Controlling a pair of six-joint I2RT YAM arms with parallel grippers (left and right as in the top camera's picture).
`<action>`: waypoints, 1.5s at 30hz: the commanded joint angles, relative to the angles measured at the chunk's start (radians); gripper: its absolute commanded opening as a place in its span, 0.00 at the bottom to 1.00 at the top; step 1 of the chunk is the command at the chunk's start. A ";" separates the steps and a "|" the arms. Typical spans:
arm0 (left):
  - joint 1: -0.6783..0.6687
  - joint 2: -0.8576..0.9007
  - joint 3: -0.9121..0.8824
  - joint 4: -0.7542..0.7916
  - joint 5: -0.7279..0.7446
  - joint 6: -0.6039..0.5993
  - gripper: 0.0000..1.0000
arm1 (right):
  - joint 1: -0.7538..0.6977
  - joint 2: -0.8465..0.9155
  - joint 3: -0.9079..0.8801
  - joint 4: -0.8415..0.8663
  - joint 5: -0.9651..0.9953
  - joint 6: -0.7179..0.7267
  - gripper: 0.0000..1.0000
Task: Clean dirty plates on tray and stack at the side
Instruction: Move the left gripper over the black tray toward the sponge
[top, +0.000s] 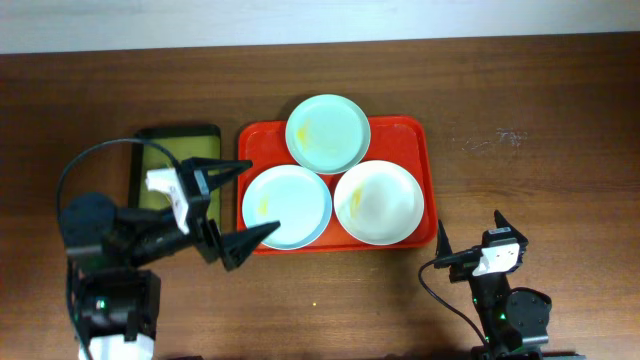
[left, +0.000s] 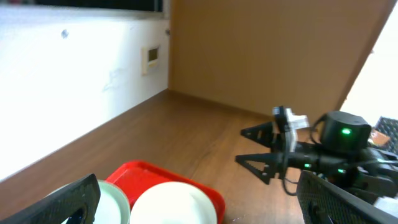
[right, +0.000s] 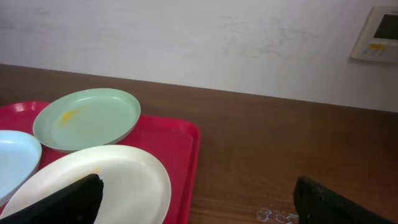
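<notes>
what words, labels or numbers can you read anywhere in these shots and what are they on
No text can be read in any view.
Wall panel: dark screen with a yellowish strip under it, too small and blurred to read.
Red tray, mint green plate, pale blue plate, white plate: no print or brand visible, only yellowish smears.

plates (top: 328, 132) on tray (top: 426, 170) | one behind, two abreast in front | smaller tray (top: 196, 143) just left
</notes>
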 joint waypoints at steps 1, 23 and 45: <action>0.005 0.019 0.042 -0.033 -0.215 -0.013 0.99 | -0.007 -0.004 -0.008 -0.001 0.008 0.010 0.99; 0.008 0.568 0.485 -0.838 -1.182 -0.061 0.99 | -0.007 -0.004 -0.008 -0.001 0.008 0.010 0.99; 0.084 1.037 0.485 -0.466 -1.241 -0.383 0.92 | -0.007 -0.004 -0.008 -0.001 0.008 0.010 0.99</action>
